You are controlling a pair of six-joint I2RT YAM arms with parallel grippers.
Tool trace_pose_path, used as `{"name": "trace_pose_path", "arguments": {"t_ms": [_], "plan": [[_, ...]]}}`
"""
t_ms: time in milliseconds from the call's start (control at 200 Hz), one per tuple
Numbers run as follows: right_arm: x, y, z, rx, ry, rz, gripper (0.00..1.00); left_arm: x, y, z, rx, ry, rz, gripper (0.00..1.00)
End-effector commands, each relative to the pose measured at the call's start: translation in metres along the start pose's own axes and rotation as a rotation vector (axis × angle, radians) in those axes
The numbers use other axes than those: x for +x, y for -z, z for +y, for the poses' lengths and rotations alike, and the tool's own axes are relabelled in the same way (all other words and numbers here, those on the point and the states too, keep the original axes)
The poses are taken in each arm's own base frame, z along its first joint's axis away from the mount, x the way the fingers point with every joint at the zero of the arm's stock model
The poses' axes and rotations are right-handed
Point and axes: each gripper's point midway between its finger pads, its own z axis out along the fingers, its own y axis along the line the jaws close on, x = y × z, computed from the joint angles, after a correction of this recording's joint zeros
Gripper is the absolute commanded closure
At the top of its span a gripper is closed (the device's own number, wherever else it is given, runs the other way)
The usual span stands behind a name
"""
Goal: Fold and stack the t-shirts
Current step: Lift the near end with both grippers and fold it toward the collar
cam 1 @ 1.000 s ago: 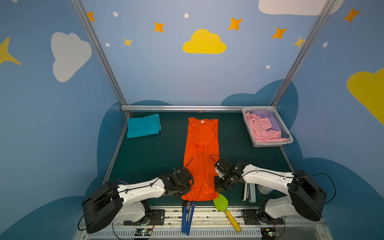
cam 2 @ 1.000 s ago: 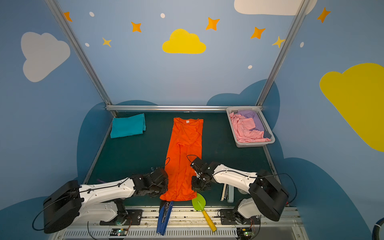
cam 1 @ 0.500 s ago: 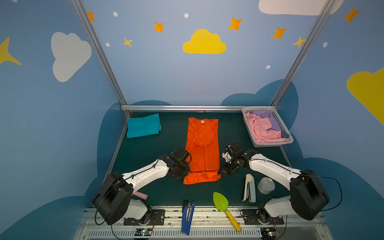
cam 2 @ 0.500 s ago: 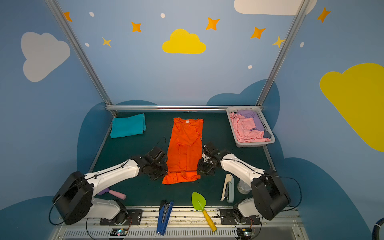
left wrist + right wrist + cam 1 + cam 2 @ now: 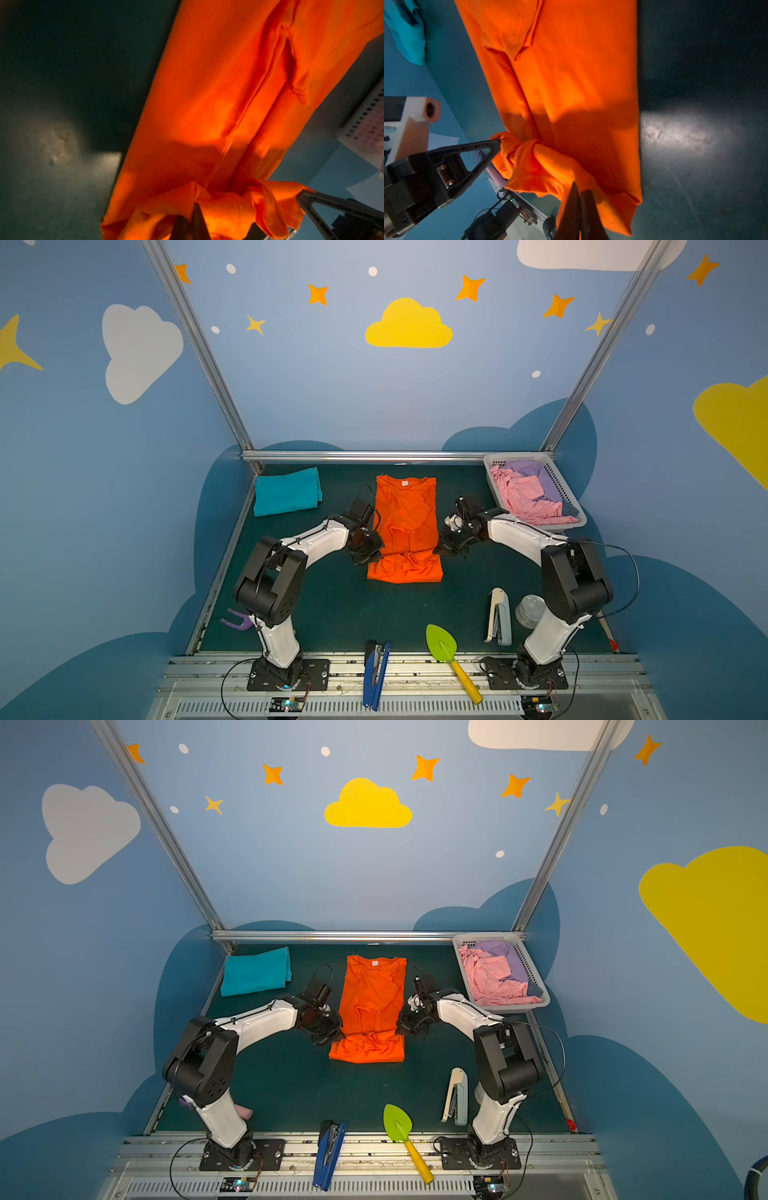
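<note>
Left wrist view shows the left gripper pinching the hem of the orange shirt. The right gripper pinches it also. In both top views this shirt lies in the middle, the teal shirt folded far left

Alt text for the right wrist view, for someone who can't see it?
The orange t-shirt lies stretched out on the dark green table, its hem lifted and bunched between two shut tools: the right tool pinches one corner and the left tool the other. A teal t-shirt shows at the edge of the frame.
</note>
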Motion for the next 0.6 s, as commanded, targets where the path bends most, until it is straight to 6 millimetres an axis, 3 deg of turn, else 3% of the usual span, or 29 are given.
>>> {"name": "trace_pose_path", "arguments": {"t_ms": [0, 220, 486, 596], "plan": [[-0.016, -0.003, 0.005, -0.041, 0.008, 0.003, 1.00, -0.010, 0.001, -0.008, 0.038, -0.009, 0.031, 0.92], [-0.044, -0.001, 0.007, -0.078, -0.016, -0.018, 1.00, -0.032, 0.001, -0.027, 0.097, 0.003, 0.036, 0.92], [-0.073, -0.008, 0.005, -0.094, -0.035, -0.023, 1.00, -0.055, -0.004, -0.027, 0.125, 0.050, 0.021, 0.90], [-0.082, -0.016, 0.004, -0.096, -0.037, -0.008, 1.00, -0.064, -0.008, -0.026, 0.137, 0.068, 0.023, 0.83]]}}
